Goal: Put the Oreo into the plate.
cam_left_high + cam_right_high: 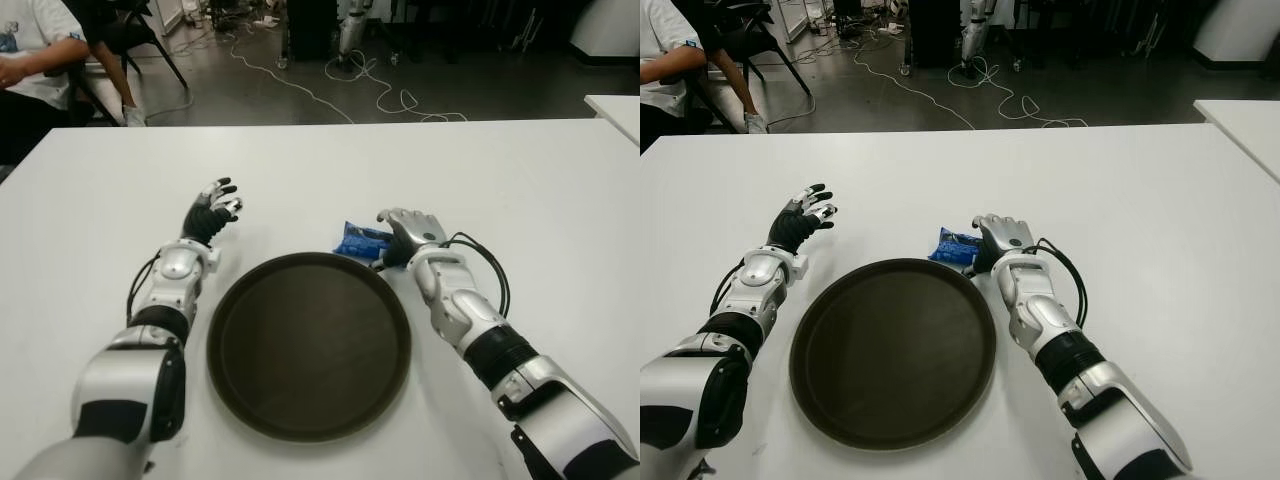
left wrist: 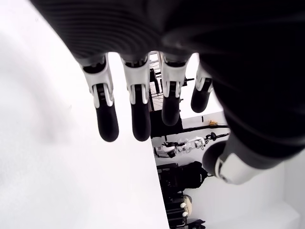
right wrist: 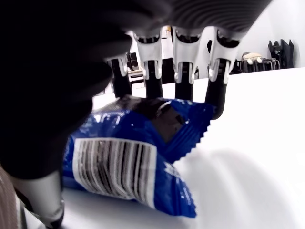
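Observation:
The Oreo is a blue packet point(image 1: 358, 241) lying flat on the white table point(image 1: 520, 200), just beyond the far right rim of the round dark brown plate point(image 1: 232, 292). My right hand point(image 1: 405, 232) arches over the packet's right end. In the right wrist view the fingers point(image 3: 183, 62) reach down past the packet point(image 3: 138, 152) and the thumb point(image 3: 40, 200) stands at its near side, with neither pressed onto the wrapper. The plate holds nothing. My left hand point(image 1: 212, 212) shows left of the plate's far edge, fingers point(image 2: 136, 109) spread and empty.
A seated person point(image 1: 30, 60) and a dark chair point(image 1: 120, 40) are beyond the table's far left corner. Cables point(image 1: 380, 95) trail on the floor behind the table. The corner of a second white table point(image 1: 615, 105) shows at the far right.

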